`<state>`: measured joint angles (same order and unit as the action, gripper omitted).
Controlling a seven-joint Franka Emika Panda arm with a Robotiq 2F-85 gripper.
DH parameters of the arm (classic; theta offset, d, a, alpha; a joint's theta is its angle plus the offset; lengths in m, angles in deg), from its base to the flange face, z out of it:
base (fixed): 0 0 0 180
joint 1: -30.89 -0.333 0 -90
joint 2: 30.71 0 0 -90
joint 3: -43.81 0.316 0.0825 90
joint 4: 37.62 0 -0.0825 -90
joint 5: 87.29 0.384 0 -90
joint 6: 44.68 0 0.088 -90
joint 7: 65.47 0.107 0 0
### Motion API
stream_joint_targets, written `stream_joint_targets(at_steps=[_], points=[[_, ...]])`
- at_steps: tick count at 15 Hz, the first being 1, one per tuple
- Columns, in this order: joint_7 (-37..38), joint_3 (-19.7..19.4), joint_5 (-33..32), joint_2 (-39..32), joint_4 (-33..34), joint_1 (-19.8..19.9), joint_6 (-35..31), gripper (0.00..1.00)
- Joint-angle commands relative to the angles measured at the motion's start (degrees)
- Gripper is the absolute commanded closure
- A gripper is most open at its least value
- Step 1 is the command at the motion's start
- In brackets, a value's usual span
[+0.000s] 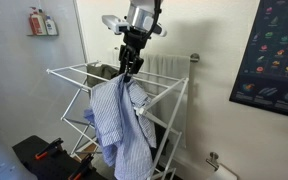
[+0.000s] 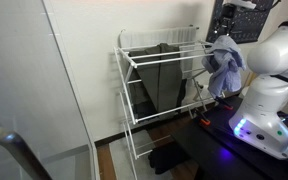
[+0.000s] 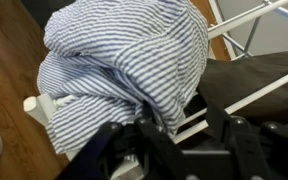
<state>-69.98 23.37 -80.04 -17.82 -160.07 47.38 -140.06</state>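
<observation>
A white drying rack [image 1: 180, 110] is standing on a wooden floor [image 3: 4, 60] beside a white wall [image 1: 214, 40]. A dark garment [image 2: 162, 75] is hanging inside it. The striped shirt [image 1: 119, 125] is draping lengthwise downward over the rack's corner, right under my jaws; they are opening to release it.

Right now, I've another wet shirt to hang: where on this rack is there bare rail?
Bare: the rack's end rails beyond the dark garment, away from the striped shirt, and the lower tier beneath the garment. Crowded: the corner under the gripper, where the shirt bunches.
</observation>
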Motion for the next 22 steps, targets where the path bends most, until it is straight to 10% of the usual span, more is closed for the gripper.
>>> stream_joint_targets(at_steps=[1,22], points=[[-0.21,2.01,0.17,0.25,-0.32,-0.92,-1.22,0.09],[-1.26,14.09,5.75,11.11,7.63,-13.43,0.68,0.00]])
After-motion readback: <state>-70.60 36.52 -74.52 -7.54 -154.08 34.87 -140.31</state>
